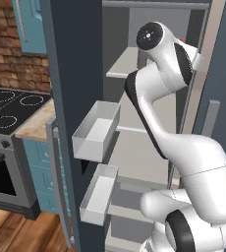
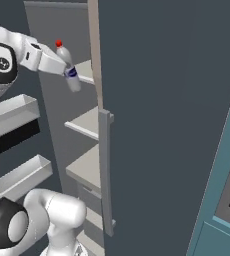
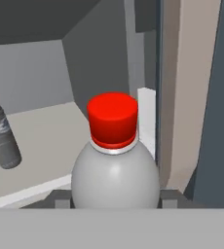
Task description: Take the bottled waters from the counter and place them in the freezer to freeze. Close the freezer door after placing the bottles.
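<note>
In the right base view, the end effector [image 2: 66,70] sits in the upper left of the frame and is clenched on the red-capped bottle [image 2: 68,67]. This bottle is tilted, with its cap toward the upper left, and it hangs at the open front of the freezer [image 2: 79,125], near an upper grey shelf [image 2: 85,122].

In the hand view, the same bottle stands at the bottom centre, its red cap pointing up into the frame, with one dark fingertip [image 3: 60,198] on each side of its body. At the left edge of this view the grey-blue bottle [image 3: 2,138] is standing on a shelf inside the freezer, well apart from the held one.

In the left base view, the freezer door [image 1: 73,123] stands open in the left half of the frame, and two white bins [image 1: 98,130] are on its inner face. At the far left are the black stovetop [image 1: 14,108] and a strip of the bench [image 1: 36,125].
</note>
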Robot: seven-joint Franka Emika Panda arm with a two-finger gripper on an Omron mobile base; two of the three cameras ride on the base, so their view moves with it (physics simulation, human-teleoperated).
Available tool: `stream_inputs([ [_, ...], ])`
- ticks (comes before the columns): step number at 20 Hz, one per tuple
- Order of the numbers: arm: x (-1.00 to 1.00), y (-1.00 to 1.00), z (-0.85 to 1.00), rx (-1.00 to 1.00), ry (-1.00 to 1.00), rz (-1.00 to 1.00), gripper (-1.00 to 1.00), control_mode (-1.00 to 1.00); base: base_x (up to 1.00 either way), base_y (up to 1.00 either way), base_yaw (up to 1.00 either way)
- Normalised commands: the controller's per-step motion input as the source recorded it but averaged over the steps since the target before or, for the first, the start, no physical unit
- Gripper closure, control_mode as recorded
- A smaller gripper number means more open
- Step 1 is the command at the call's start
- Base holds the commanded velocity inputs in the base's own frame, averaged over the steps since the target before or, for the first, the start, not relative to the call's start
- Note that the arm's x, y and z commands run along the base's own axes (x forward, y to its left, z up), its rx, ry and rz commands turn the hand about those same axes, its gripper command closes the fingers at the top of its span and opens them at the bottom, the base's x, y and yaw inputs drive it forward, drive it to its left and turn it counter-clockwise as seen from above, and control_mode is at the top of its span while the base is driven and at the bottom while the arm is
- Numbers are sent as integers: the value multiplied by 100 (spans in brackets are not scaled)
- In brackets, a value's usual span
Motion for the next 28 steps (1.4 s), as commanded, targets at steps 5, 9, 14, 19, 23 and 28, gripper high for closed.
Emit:
stream_inputs([
  [5,64,0,0,-8,0,0,100,-100,0,0,0],
  [9,57,3,0,-3,0,0,100,-100,0,0,0],
  [14,42,0,0,0,0,0,100,-100,0,0,0],
  [19,35,-1,0,0,0,2,100,-100,0,0,0],
  [23,40,-11,0,1,0,1,100,-100,0,0,0],
  [28,49,-11,0,0,0,0,100,-100,0,0,0],
])
